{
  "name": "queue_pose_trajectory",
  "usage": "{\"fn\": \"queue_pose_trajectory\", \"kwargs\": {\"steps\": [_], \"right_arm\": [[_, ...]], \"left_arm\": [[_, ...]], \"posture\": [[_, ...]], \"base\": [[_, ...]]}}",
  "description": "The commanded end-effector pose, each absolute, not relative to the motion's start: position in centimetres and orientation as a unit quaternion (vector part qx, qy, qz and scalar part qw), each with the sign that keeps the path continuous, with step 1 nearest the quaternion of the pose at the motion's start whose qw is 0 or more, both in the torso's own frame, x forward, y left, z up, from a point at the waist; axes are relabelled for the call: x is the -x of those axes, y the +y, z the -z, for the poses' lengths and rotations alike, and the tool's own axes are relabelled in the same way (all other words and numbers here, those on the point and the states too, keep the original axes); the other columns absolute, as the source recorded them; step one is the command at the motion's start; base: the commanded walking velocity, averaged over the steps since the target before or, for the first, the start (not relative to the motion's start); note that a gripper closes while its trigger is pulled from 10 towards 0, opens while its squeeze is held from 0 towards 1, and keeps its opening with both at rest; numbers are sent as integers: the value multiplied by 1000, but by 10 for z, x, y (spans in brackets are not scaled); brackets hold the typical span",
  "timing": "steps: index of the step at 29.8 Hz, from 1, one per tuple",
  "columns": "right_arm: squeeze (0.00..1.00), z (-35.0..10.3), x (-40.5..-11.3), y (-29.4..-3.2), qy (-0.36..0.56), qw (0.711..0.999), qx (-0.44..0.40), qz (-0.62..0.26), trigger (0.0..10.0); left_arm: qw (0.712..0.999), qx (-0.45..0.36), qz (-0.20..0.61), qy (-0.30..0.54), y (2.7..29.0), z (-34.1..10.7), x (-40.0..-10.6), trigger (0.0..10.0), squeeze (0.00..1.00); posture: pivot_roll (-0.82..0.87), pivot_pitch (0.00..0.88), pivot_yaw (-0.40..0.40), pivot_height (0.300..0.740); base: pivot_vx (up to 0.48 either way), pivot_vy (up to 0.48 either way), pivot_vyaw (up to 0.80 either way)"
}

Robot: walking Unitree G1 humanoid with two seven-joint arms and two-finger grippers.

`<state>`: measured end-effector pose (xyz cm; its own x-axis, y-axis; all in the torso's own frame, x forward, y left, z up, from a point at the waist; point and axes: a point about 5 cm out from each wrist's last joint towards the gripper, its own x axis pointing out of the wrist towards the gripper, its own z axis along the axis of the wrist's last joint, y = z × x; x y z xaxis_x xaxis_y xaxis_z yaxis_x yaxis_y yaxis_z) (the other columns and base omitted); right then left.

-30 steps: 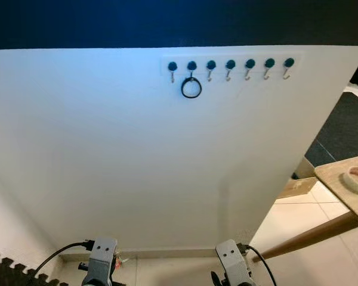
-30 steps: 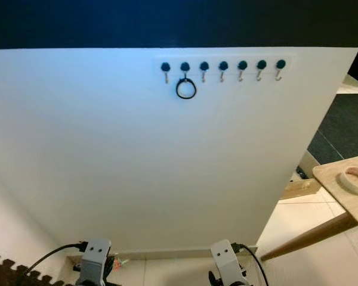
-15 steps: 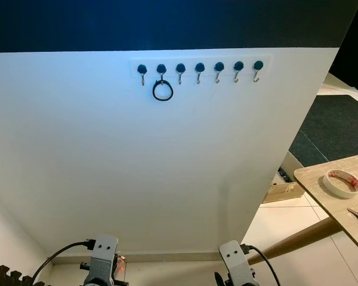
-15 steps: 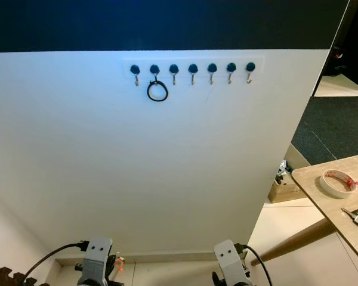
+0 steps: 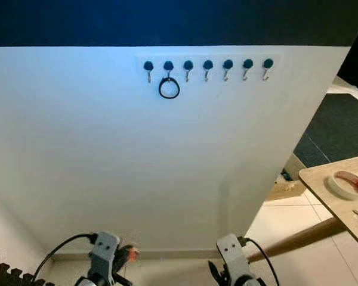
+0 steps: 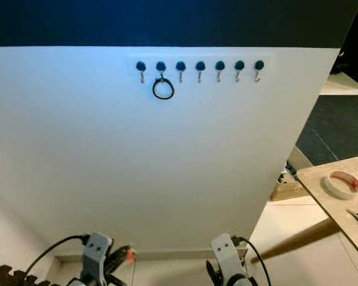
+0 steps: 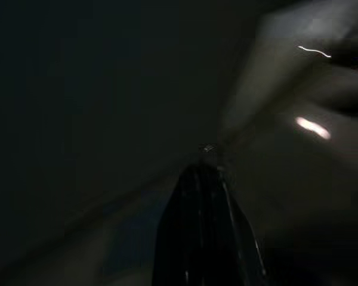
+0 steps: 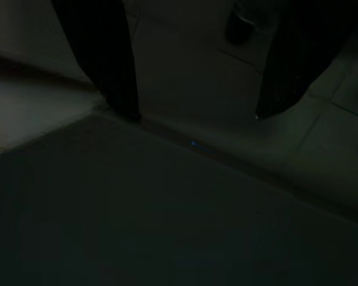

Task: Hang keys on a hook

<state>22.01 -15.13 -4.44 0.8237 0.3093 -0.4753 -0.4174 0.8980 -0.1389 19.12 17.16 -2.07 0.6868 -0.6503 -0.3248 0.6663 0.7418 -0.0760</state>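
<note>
A white rail with several blue-knobbed hooks (image 5: 207, 64) is fixed high on the white wall. A black key ring (image 5: 169, 87) hangs from the second hook from the left. Both arms hang low near the floor by the wall's foot, the left arm (image 5: 104, 253) and the right arm (image 5: 231, 257). In the dark left wrist view my left gripper (image 7: 204, 170) has its fingers pressed together, with a small glint at the tip that I cannot identify. A small reddish thing (image 5: 130, 253) shows beside the left wrist. My right gripper (image 8: 194, 113) is open over the floor.
A wooden table (image 5: 340, 205) juts in at the right with a roll of tape (image 5: 345, 182) on it. A dark carpet (image 5: 340, 128) lies beyond it. A low wooden box (image 5: 286, 190) sits at the wall's corner. A dark foam mat (image 5: 6, 275) lies at the bottom left.
The view has swung, so the rail sits a little further left in the picture than at first. The ring stays on its hook. The left wrist has turned and the reddish thing now shows beside it.
</note>
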Motion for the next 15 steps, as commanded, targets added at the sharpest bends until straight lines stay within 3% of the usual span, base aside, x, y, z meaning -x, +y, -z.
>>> {"fn": "queue_pose_trajectory", "kwargs": {"steps": [1,6,10,13,15], "right_arm": [[0,27,-232,-141,158,956,105,-223,10000],[0,-6,-249,-127,47,961,101,-253,10000],[0,-53,-265,-119,-78,962,65,-252,10000],[0,-59,-267,-118,-93,961,61,-252,10000],[0,-72,-266,-116,-119,954,49,-269,10000]], "left_arm": [[904,-32,402,141,170,4,-198,10000,0],[910,-40,405,74,167,-27,-217,10000,0],[927,-59,368,-34,170,-78,-255,10000,0],[928,-74,362,-49,172,-87,-261,10000,0],[909,-85,404,-56,171,-106,-263,10000,0]], "posture": [[37,54,1,740],[39,58,-1,740],[45,59,-6,740],[45,58,-6,740],[43,56,-4,740]], "base": [[0,0,0],[0,0,0],[0,0,0],[0,0,0],[0,0,0]]}}
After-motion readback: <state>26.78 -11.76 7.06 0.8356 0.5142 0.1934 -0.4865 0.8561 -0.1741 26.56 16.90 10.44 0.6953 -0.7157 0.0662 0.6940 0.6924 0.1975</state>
